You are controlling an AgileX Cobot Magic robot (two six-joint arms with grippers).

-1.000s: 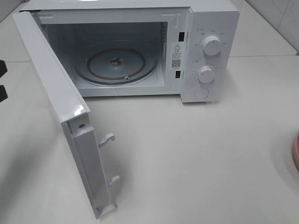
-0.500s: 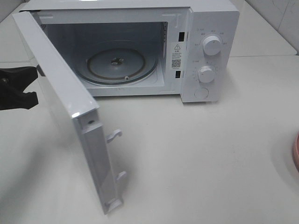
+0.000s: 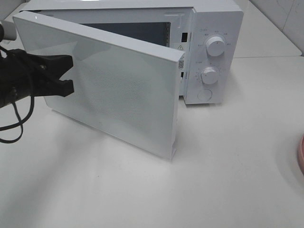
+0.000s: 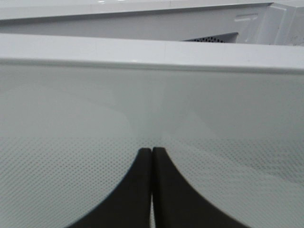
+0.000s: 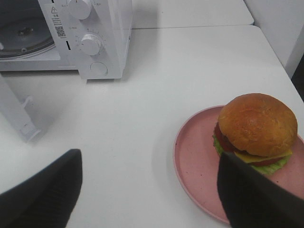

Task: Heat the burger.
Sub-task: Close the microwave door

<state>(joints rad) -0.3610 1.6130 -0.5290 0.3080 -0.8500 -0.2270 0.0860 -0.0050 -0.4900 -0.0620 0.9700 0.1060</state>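
The burger (image 5: 256, 129), with a golden-brown bun, lettuce, cheese and tomato, sits on a round pink plate (image 5: 194, 161) in the right wrist view. My right gripper (image 5: 152, 192) hovers open in front of the plate, holding nothing. In the high view the burger is out of sight and only the plate's rim (image 3: 301, 154) shows at the right edge. The white microwave (image 3: 213, 47) stands at the back with its door (image 3: 123, 90) swung partway shut. My left gripper (image 3: 71, 74) is shut, and its fingertips (image 4: 145, 164) press on the door's outer glass.
Two white knobs (image 3: 215, 47) and a round button are on the microwave's right panel. The right wrist view shows the glass turntable (image 5: 23, 33) inside the cavity. A black cable (image 3: 14, 123) hangs from the left arm over the white table.
The microwave door has swung from wide open to roughly half shut. My left gripper came in from the left edge and now presses on the door's outer face.
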